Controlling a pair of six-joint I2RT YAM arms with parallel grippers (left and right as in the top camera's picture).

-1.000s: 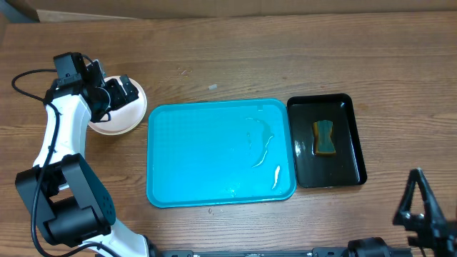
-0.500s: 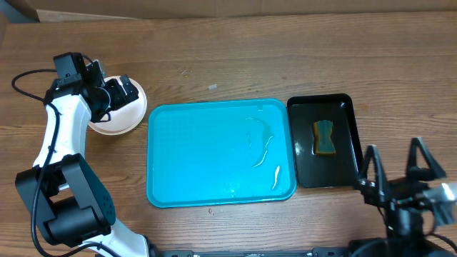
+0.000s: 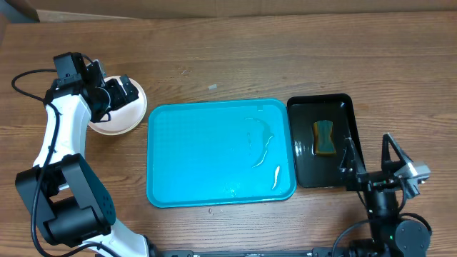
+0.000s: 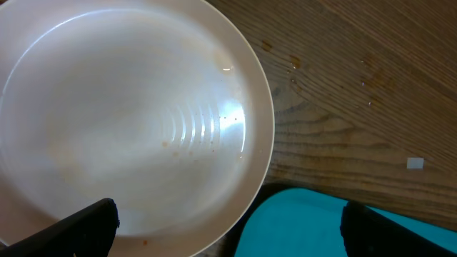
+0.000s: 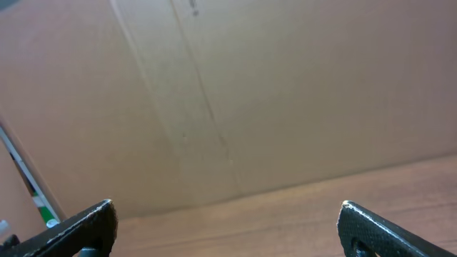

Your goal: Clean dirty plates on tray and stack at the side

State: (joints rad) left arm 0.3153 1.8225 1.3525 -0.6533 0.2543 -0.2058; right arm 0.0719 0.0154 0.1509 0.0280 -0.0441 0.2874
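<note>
Plates (image 3: 118,126) just left of turquoise tray (image 3: 207,153), left gripper (image 3: 116,93) spread wide above, right gripper (image 3: 370,153) spread wide near black tray (image 3: 343,107)

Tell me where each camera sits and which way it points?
Overhead: above the table, looking straight down at tray, plate, left claw, right claw.
Left wrist: behind the left claw, looking down into the plate; claw tips at bottom corners.
Right wrist: behind the right claw, facing outward at cardboard; claw tips likewise.
Shared: overhead and left wrist both show plate and tray.
</note>
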